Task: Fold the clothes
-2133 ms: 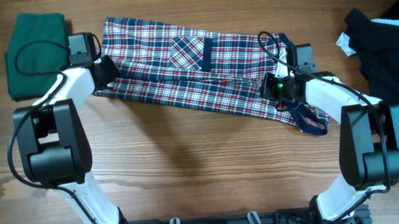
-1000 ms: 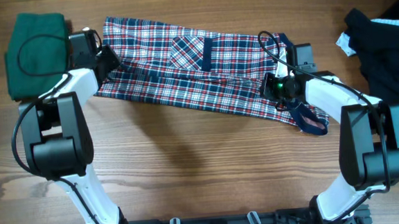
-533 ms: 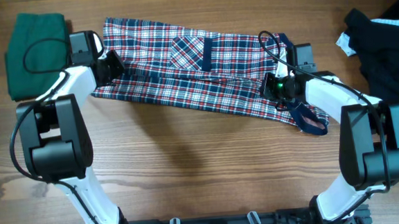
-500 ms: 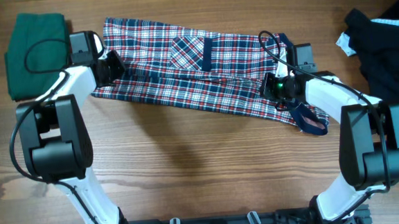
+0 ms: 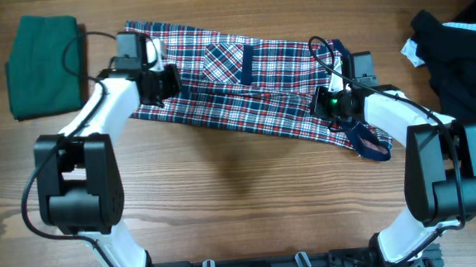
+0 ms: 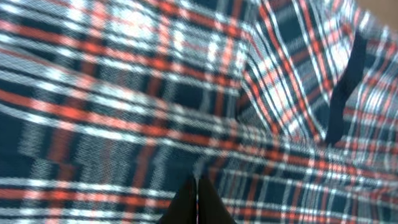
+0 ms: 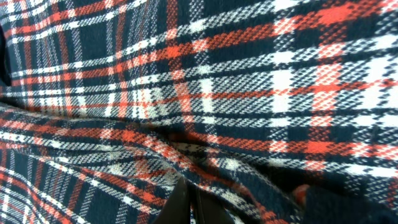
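Dress: the plaid dress (image 5: 252, 91) is lying stretched across the desk's (image 5: 225, 200) far half.
Jaws: the left gripper (image 5: 170, 81) and right gripper (image 5: 319, 104) are pressing together, only the right one pinching plaid cloth.
Risk: the cloth may be slipping free mid-fold, leaving the layers bunching crooked.

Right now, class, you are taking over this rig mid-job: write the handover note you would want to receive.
Left gripper: shut above the plaid dress, near its left end.
Right gripper: shut on the dress near its right end.
Dress: stretched long across the table, not in a finished fold.
Green garment: far left, looks folded.
Black garment: far right, heaped.
Left to do: fold the dress, then the black one.
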`<action>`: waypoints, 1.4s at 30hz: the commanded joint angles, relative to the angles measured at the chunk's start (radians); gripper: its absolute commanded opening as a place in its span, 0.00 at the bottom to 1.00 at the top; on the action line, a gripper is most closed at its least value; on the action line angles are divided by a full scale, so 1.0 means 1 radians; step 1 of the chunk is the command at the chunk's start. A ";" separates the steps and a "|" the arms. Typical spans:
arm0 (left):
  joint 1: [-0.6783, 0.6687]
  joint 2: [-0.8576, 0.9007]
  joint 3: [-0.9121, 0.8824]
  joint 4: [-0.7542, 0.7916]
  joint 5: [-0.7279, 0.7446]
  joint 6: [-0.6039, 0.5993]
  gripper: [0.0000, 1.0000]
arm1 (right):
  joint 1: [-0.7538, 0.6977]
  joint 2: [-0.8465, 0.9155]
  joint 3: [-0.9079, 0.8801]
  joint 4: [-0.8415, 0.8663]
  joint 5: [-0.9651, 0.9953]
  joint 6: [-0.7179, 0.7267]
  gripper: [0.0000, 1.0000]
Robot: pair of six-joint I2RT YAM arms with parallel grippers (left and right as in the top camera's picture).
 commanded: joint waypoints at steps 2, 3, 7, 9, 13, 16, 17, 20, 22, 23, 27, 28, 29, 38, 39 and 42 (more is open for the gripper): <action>-0.041 -0.021 -0.008 -0.022 -0.184 0.076 0.04 | 0.002 0.053 -0.015 0.005 0.026 -0.005 0.04; -0.041 -0.019 -0.008 -0.023 -0.194 0.076 0.04 | 0.002 0.053 -0.015 0.005 0.026 -0.007 0.04; -0.040 0.001 -0.008 -0.034 -0.229 0.076 0.04 | 0.002 0.053 -0.015 0.005 0.026 -0.007 0.04; -0.040 0.017 -0.008 -0.040 -0.244 0.076 0.04 | 0.002 0.053 -0.015 0.005 0.027 -0.007 0.04; -0.040 0.041 -0.008 -0.039 -0.283 0.076 0.04 | 0.002 0.053 -0.015 0.005 0.027 -0.007 0.04; -0.040 0.059 -0.008 -0.016 -0.285 0.076 0.04 | 0.002 0.053 -0.015 0.005 0.027 -0.007 0.04; -0.040 0.066 -0.008 -0.010 -0.291 0.075 0.04 | 0.002 0.053 -0.015 0.005 0.027 -0.006 0.04; -0.040 0.086 -0.008 0.002 -0.311 0.073 0.04 | 0.002 0.053 -0.015 0.005 0.027 -0.007 0.04; -0.039 0.105 -0.008 0.005 -0.329 0.072 0.04 | 0.002 0.053 -0.015 0.004 0.027 -0.007 0.04; -0.038 0.113 -0.008 0.009 -0.338 0.072 0.04 | 0.002 0.053 -0.015 0.004 0.027 -0.006 0.04; -0.032 0.122 -0.008 0.045 -0.362 0.072 0.04 | 0.002 0.053 -0.015 0.004 0.027 -0.006 0.04; -0.026 0.122 -0.008 0.082 -0.362 0.072 0.04 | 0.002 0.053 -0.015 0.002 0.027 -0.006 0.04; -0.023 0.122 -0.008 0.103 -0.362 0.072 0.04 | 0.002 0.053 -0.015 0.001 0.027 -0.006 0.04; -0.015 0.122 -0.008 0.317 -0.362 0.072 0.04 | 0.002 0.053 -0.015 -0.003 0.027 -0.006 0.04; -0.015 0.122 -0.008 0.347 -0.362 0.072 0.04 | 0.002 0.053 -0.015 -0.003 0.027 -0.006 0.04; -0.015 0.122 -0.008 0.447 -0.362 0.072 0.04 | 0.002 0.053 -0.015 -0.012 0.027 -0.007 0.04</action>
